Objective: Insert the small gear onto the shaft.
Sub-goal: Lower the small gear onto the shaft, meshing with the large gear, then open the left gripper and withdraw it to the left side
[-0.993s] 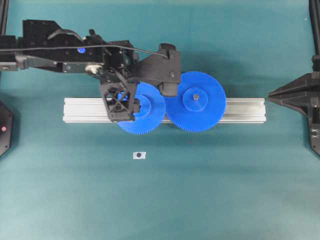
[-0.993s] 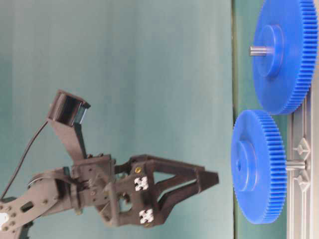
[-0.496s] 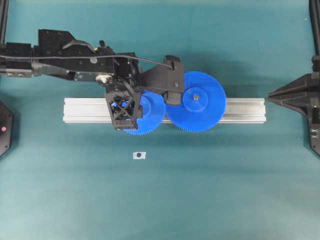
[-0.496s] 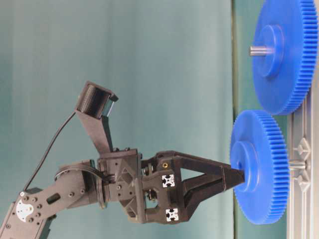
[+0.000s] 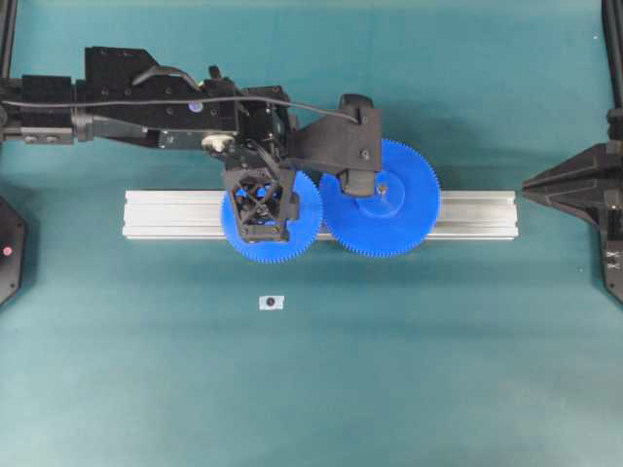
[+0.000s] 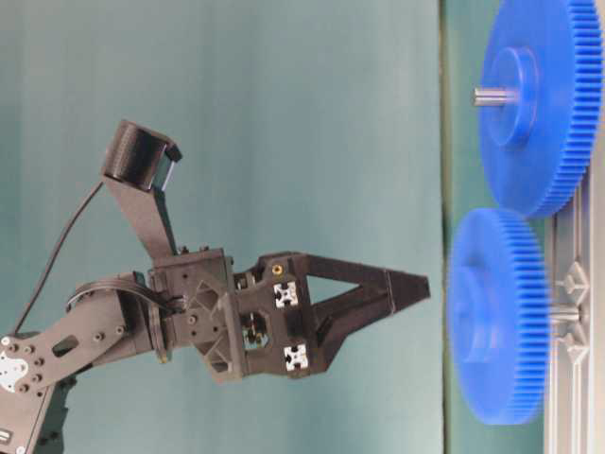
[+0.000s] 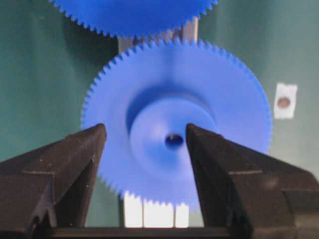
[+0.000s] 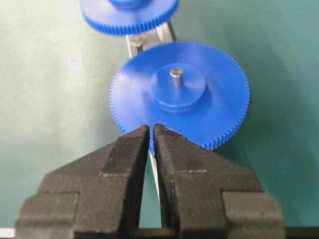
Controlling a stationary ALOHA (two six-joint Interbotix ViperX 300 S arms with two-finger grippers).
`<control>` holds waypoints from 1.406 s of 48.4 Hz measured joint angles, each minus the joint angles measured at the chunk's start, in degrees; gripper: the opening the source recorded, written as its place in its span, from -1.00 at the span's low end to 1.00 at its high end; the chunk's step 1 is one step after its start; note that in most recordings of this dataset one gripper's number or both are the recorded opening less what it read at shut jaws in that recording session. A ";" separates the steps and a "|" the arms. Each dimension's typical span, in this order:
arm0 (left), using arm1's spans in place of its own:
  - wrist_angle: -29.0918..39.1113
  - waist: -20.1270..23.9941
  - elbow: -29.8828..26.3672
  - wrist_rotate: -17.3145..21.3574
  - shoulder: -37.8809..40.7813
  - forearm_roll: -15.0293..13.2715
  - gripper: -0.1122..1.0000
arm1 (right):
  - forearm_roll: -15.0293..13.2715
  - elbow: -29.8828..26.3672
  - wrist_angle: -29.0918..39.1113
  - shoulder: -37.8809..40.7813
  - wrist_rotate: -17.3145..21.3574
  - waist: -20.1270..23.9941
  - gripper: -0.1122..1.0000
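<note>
One pincer [image 6: 416, 287] has backed off the small gear [image 6: 496, 317].

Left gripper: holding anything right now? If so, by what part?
Nothing held. The left gripper is open, one finger beside the small gear's hub with a gap showing, the other overlapping the hub in the wrist view; the table-level view shows its tips short of the gear face. The right gripper is shut on nothing.

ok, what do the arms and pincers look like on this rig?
Both matte black. The left pincer has wedge-shaped fingers on an open lattice frame with small white checker markings, a black camera pod on a stalk, and a black cable along the arm. The right pincer shows two thick, grainy printed fingers.
</note>
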 measured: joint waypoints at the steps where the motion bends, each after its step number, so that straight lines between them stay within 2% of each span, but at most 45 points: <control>1: 0.00 0.00 0.53 -0.18 0.18 0.09 0.32 | 0.00 0.00 0.00 0.09 0.26 0.00 -0.48; 8: -0.09 0.09 2.81 -0.44 0.88 0.00 0.32 | 0.00 0.18 0.00 0.09 1.49 0.00 -0.48; 18: 1.05 0.00 1.93 -0.53 -1.14 0.09 0.32 | -0.18 0.09 0.00 0.00 1.67 0.00 -0.48; 31: 2.37 0.00 2.11 -0.79 -11.34 0.09 0.32 | -0.18 0.18 0.00 0.00 1.67 0.00 -0.48; 45: 1.41 0.09 10.55 -1.14 -22.94 0.09 0.32 | -0.18 0.18 0.00 -0.44 1.67 0.00 -0.48; 56: -4.92 0.00 17.31 -0.79 -29.53 0.09 0.32 | -0.18 0.18 0.00 -2.02 1.67 0.00 -0.48; 68: -17.40 0.00 26.98 -0.79 -38.76 0.09 0.32 | -0.79 0.35 0.18 -5.01 1.67 0.00 -0.48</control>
